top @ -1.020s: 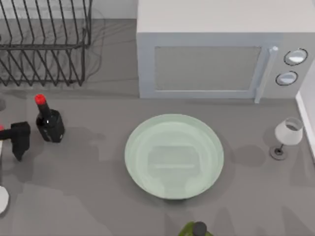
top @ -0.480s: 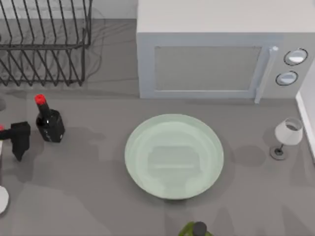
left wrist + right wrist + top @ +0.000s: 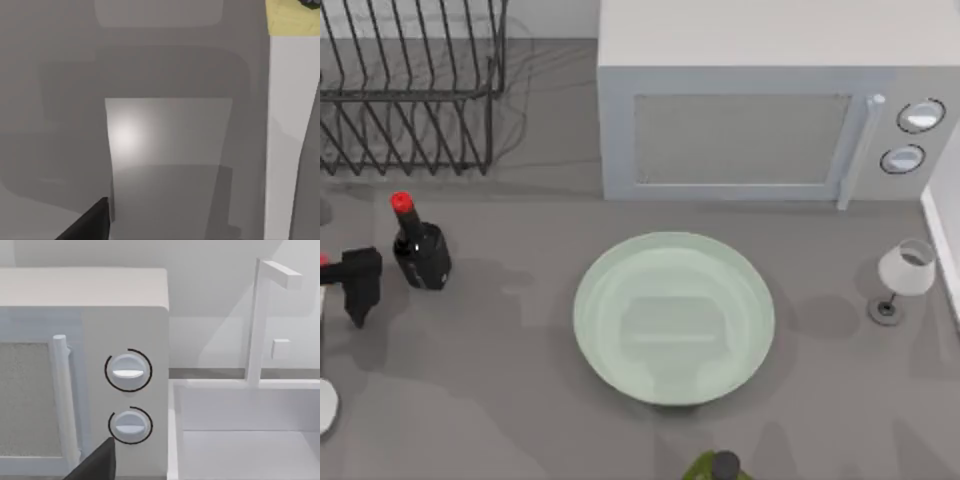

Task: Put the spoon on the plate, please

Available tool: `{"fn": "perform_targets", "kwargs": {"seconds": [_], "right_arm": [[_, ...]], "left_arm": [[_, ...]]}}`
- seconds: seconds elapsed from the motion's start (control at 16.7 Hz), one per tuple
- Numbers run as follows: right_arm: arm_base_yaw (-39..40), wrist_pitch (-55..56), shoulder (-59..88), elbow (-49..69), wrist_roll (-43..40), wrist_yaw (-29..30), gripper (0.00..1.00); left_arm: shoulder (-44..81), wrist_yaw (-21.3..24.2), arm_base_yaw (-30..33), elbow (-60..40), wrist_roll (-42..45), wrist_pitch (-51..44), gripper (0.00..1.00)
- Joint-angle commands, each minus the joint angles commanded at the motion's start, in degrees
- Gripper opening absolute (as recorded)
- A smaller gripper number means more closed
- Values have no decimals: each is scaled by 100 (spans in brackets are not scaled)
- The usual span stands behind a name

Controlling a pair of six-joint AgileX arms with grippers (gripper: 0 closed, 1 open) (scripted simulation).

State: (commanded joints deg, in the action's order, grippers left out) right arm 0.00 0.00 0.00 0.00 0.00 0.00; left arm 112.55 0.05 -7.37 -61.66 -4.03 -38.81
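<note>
Hovering at the tabletop's (image 3: 500, 400) far left edge beside the bottle (image 3: 418, 250), the left end effector (image 3: 358, 283) has a grip I cannot tell. The spoon's whereabouts are unclear; the plate (image 3: 610, 270) sits centre, bare. Reaching could topple that bottle.

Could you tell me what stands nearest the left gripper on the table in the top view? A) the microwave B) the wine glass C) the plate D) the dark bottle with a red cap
D: the dark bottle stands just beside the left gripper at the table's left edge, while the plate lies mid-table.
</note>
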Motion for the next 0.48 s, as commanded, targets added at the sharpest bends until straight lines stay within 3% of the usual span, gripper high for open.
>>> {"fn": "perform_targets", "kwargs": {"seconds": [0.3,0.48], "right_arm": [[0,0,0,0,0,0,100],[0,0,0,0,0,0,100]], "left_arm": [[0,0,0,0,0,0,0],[-458,14,1,-24,4,-546,0]]}}
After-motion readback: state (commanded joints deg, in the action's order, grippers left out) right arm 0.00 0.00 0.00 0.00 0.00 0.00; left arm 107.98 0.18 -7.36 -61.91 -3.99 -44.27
